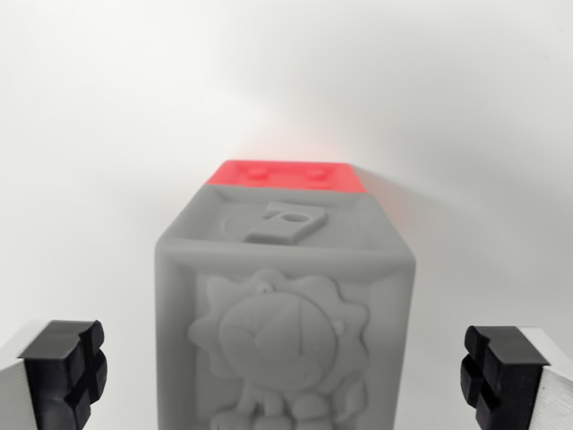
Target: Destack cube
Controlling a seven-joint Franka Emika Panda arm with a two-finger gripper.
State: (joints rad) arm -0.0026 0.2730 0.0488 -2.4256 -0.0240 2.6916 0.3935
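Grey cube (286, 331), embossed with a lion, sits centred between my pads (67, 376), stacked on a red cube (286, 173) on the white worktop (107, 134). My gripper (286, 381) is open, ungrasped; next I advance and close squarely.

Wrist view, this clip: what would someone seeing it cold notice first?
A grey moulded cube with a raised lion relief on its near face fills the centre. Beneath it a bright red block with low studs shows, casting a pinkish glow on the plain white surface. The black ridged fingertips of the pincer sit at the bottom corners, wide apart and clear of the cube.
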